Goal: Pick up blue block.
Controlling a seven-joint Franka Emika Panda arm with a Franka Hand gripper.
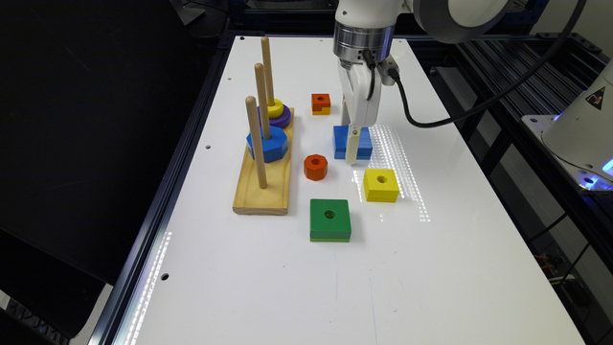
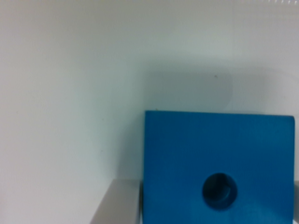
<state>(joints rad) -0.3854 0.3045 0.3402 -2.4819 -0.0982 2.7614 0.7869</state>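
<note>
Gripper (image 1: 353, 143) is down at the blue block (image 1: 341, 140) on the white table (image 1: 431, 268), straddling it from above. In the wrist view one finger (image 2: 117, 205) lies just beside the block's (image 2: 219, 163) edge with a thin gap, so the jaws look open around it, not yet clamped. Being square, the block has no long axis; the fingers face two opposite sides. Nearby, all apart from it: an orange nut (image 1: 315, 166), yellow block (image 1: 380, 184), green block (image 1: 329, 219), small orange block (image 1: 321, 103) and peg stand (image 1: 263, 191). Nothing blocks a lift.
</note>
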